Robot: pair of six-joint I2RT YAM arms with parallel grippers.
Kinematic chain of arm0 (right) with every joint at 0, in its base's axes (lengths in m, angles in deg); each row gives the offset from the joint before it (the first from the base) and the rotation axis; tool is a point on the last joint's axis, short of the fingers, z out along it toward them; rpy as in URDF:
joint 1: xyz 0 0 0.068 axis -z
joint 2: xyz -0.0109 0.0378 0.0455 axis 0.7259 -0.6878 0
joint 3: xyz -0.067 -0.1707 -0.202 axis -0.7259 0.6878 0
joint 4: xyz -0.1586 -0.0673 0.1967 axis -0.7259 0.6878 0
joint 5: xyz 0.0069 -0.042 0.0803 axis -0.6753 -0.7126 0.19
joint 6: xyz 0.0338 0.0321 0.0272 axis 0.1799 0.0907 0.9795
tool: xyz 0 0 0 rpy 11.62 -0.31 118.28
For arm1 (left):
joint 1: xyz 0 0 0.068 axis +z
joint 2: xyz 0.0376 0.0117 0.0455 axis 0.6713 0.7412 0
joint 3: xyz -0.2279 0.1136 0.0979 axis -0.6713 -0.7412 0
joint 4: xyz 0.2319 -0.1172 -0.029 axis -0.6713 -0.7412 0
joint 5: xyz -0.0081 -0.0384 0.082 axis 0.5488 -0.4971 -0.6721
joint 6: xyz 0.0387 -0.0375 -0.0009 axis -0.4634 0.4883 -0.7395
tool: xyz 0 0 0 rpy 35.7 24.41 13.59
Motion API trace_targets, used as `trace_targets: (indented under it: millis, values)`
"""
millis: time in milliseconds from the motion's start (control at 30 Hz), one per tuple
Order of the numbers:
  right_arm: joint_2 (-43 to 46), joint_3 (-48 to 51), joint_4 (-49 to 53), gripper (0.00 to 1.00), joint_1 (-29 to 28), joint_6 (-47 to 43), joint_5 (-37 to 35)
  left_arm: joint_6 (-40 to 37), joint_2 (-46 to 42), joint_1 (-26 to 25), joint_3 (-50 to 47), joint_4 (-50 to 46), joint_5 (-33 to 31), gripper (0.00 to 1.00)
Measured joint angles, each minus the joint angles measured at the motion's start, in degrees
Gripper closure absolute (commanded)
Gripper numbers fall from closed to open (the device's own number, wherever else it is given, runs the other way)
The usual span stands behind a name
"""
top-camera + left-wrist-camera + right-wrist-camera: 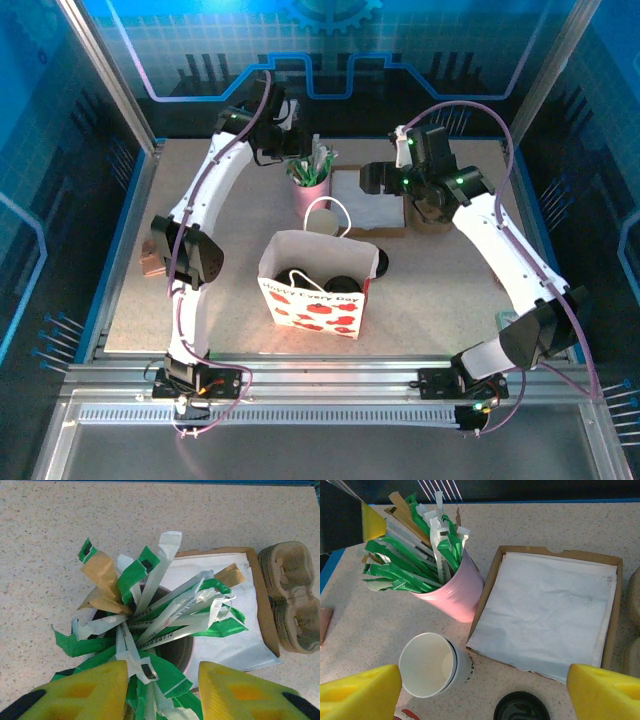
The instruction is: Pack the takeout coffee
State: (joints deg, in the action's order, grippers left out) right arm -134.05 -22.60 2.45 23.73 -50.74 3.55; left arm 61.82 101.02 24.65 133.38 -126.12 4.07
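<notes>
The takeout coffee is an empty white paper cup (323,218) (432,665) standing upright behind the printed paper bag (315,290). My right gripper (482,695) (375,178) hovers open above the napkin tray, the cup near its left finger, nothing held. My left gripper (162,692) (288,155) is over the pink cup (311,190) (452,592) of green-and-white sticks (165,615). Its yellow fingers (85,690) stand apart with several sticks in the gap, none visibly clamped. A black lid (521,707) (380,262) lies right of the white cup.
A cardboard tray of white napkins (612,630) (395,228) sits right of the pink cup. A pulp cup carrier (292,597) (432,215) lies right of it. The bag stands open in the table's middle with dark things inside. A brown object (152,262) lies at the left edge.
</notes>
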Motion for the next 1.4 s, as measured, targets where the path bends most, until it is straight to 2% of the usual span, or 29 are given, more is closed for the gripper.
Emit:
trace_targets:
  millis: [300,567,700,733,1033,1233,1400]
  values:
    - [0.04,0.66,-0.37,0.13,-0.02,0.00,0.02,-1.11,1.57,-0.87,0.00,-0.68,-2.19,0.65]
    - [0.26,0.72,-0.39,0.13,-0.04,0.00,0.07,-1.77,2.89,-2.01,0.07,-1.68,-3.80,0.82]
    - [0.31,0.72,-0.39,0.13,-0.04,-0.02,0.07,-2.71,2.89,-1.99,0.35,-1.84,-5.03,0.99]
    - [0.35,0.74,-0.39,0.13,-0.04,-0.02,0.07,-2.86,2.89,-1.99,0.50,-1.88,-5.35,1.00]
    - [0.90,0.74,-0.39,0.13,-0.07,-0.44,0.59,-2.36,2.78,-1.99,4.17,-3.13,-5.95,1.00]
    - [0.90,0.74,-0.39,0.11,-0.44,-0.48,0.92,-2.38,2.43,-1.99,4.68,-3.50,-5.97,0.89]
    - [0.90,0.74,-0.39,0.09,-1.09,-0.83,1.11,-2.36,2.40,-1.99,4.70,-3.50,-5.97,0.88]
